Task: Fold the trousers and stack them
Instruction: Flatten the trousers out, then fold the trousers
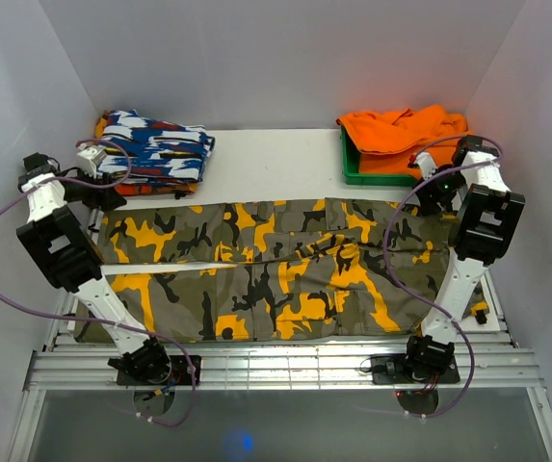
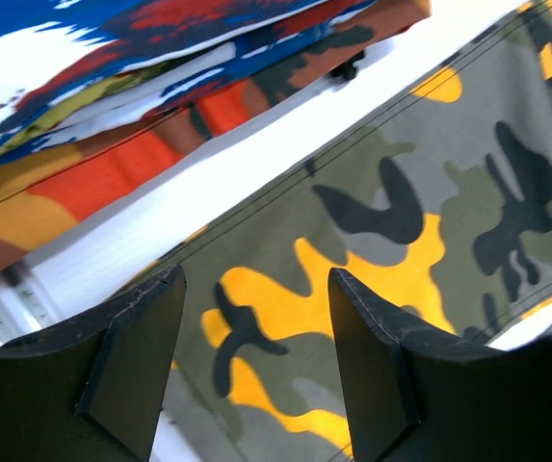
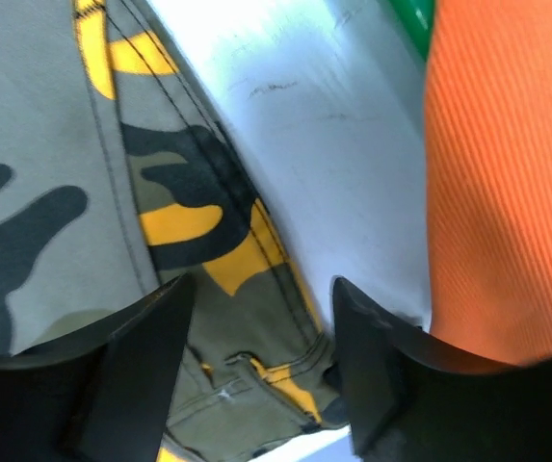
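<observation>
While the white table (image 1: 276, 164) carries the camouflage trousers (image 1: 276, 274) spread flat across nearly its whole width, waist apparently at the right and leg ends at the left, no fold has yet been made. The garment lies between the two arms, its far edge near the back row of other items.

At the back left sits a folded blue, white and red patterned garment (image 1: 155, 144), just beyond the trousers' far-left corner. At the back right, a plain orange cloth (image 1: 401, 130) is heaped in a green tray (image 1: 353, 169).

The left gripper (image 2: 256, 279) hangs over the far-left hem with its jaws well apart and holding nothing; the seamed edge of the cloth shows in the gap between them. The right gripper (image 3: 261, 289) is likewise spread and empty above the far-right edge, where stitched trim runs beside bare table.

The step in hand looks like the first pinch at both far corners. The next move would call for each arm to drop onto its edge, close on the cloth alone and draw the far leg over the near one, keeping clear of the neighbouring garments.
</observation>
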Motion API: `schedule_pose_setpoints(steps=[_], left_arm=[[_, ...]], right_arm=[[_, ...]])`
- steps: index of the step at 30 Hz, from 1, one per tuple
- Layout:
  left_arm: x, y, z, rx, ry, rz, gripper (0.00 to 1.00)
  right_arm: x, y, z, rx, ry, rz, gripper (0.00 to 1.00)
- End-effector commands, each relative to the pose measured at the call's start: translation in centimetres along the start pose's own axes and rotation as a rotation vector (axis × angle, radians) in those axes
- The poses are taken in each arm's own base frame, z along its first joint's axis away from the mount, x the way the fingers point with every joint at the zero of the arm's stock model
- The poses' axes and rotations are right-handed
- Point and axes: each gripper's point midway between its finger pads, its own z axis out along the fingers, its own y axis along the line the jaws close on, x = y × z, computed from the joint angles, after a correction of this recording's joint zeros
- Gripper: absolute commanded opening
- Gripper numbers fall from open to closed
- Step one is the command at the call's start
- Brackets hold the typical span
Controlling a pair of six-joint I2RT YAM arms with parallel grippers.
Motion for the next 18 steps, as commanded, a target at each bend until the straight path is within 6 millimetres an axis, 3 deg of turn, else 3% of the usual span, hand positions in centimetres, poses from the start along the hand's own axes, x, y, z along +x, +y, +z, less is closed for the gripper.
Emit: schedule_pose_setpoints(steps=[1, 7, 8, 16, 18], left_arm=[[-0.9, 1.3, -0.7, -0.009, -0.012, 0.095, 0.71], [0.5, 3.7, 0.2, 0.003, 0.052, 0.189, 0.71], [1.5, 3.7, 0.9, 0.028, 0.069, 0.18, 0.71], [2.8, 6.1, 2.9, 0.055, 0.087, 0.282, 0.72], [3.4, 6.4, 3.6, 0.064, 0.096, 0.292, 0.72]], right_arm=[[0.4, -0.3, 1.3, -0.01, 0.003, -0.119, 0.63], [2.8, 1.6, 3.3, -0.076, 0.077, -0.169, 0.45], [2.9, 1.7, 3.4, -0.076, 0.077, -0.172, 0.42], [2.8, 1.0, 3.3, -0.062, 0.093, -0.176, 0.08], [2.7, 0.9, 3.2, -0.057, 0.093, -0.173, 0.08]])
